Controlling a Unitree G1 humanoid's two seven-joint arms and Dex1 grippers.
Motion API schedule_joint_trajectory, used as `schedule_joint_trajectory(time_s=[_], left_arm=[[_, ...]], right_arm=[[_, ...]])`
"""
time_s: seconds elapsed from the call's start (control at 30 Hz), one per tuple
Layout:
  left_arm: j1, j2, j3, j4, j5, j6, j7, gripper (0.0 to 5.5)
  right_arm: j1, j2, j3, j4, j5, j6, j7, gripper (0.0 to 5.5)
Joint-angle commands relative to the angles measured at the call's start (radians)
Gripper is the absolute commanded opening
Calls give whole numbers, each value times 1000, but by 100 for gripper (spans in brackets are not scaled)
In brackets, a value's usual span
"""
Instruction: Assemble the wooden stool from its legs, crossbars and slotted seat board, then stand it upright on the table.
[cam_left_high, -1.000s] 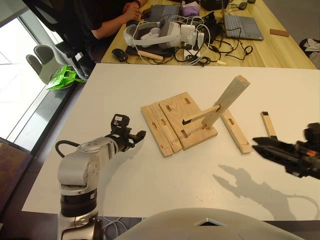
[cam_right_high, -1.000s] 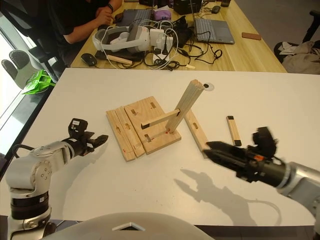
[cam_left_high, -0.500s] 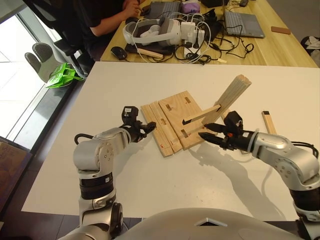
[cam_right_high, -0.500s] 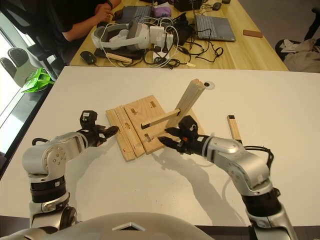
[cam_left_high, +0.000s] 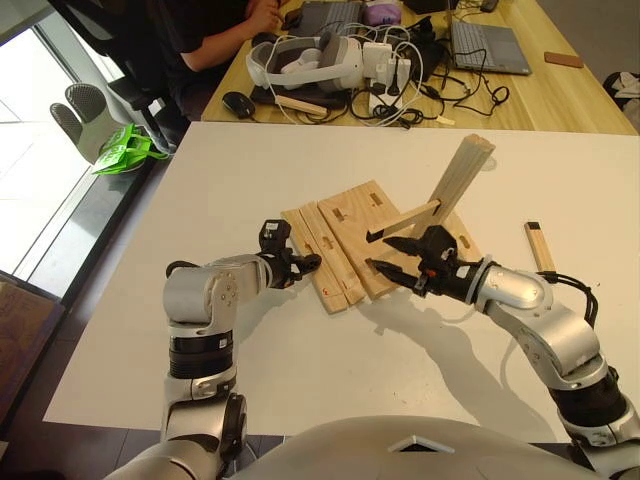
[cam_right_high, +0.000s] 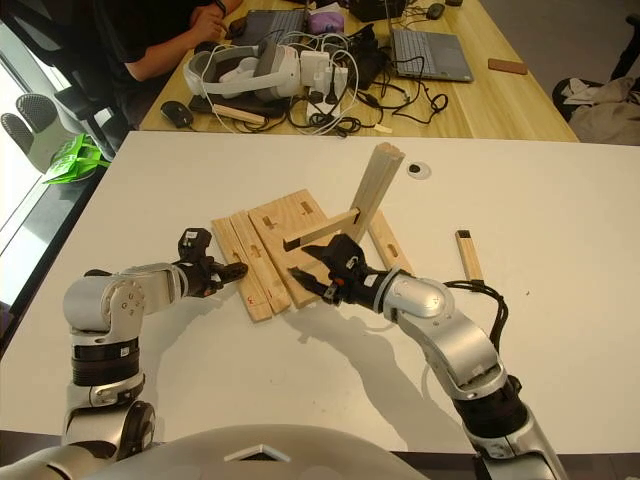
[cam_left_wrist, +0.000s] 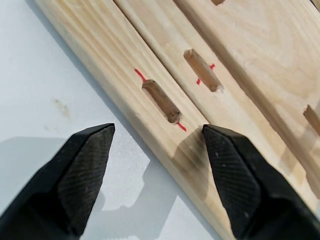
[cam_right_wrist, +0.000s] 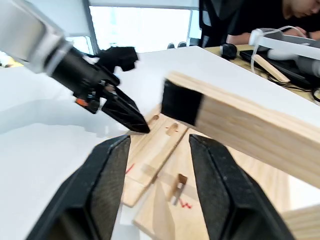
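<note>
Left eye view: two narrow slats (cam_left_high: 313, 262)

White table (cam_left_high: 250, 170) — seat board (cam_left_high: 355, 235) flat, slotted planks (cam_left_high: 312, 262) touching it, crossbar (cam_left_high: 538, 247) well apart.

The slotted seat board (cam_left_high: 352, 225), a square pale-wood panel with rectangular slots, lies flat on the table (cam_left_high: 240, 170). Two long slotted legs (cam_left_high: 312, 262) lie flat side by side against its left edge, their slots marked with red lines. One leg (cam_left_high: 462, 172) stands tilted at the board's right corner, top leaning right, with a black-ended crossbar (cam_left_high: 405, 218) projecting from its side over the board. Another leg (cam_right_high: 383, 238) lies flat just right of the board, and a short black-tipped crossbar (cam_left_high: 537, 246) lies apart, farther right.
</note>
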Motion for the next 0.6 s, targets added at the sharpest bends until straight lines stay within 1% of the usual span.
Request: schedule_joint_trajectory(time_s=[0.03, 0.13, 0.2, 0.27, 0.3, 0.37, 0.43, 0.47, 0.5, 0.6], left_arm=[[-82, 46, -37, 144, 8, 58, -22, 325], [-124, 80, -63, 225, 5, 100, -49, 325], [-145, 87, -61, 268, 8, 143, -52, 325], [-159, 65, -14, 294, 10, 192, -39, 325], [-164, 44, 28, 305, 11, 203, -21, 325], [-167, -11, 138, 314, 19, 208, 34, 325], [-156, -77, 257, 286, 22, 209, 96, 325], [-148, -106, 301, 268, 20, 209, 124, 309], [-141, -130, 333, 250, 12, 209, 149, 304], [-125, -174, 379, 213, -5, 209, 207, 251]], right_arm=[[62, -31, -24, -140, 85, 51, 27, 217], [77, -26, -33, -178, 104, 63, 11, 217], [84, -12, -35, -198, 111, 63, -8, 217], [89, 17, -37, -219, 128, 60, -36, 217], [91, 54, -55, -231, 168, 60, -61, 217], [71, 164, -137, -242, 297, 52, -150, 217], [27, 249, -235, -231, 431, 36, -251, 217], [4, 275, -280, -223, 494, 27, -298, 222], [-22, 300, -326, -214, 565, 15, -350, 222], [-88, 328, -415, -190, 708, -15, -463, 222]])
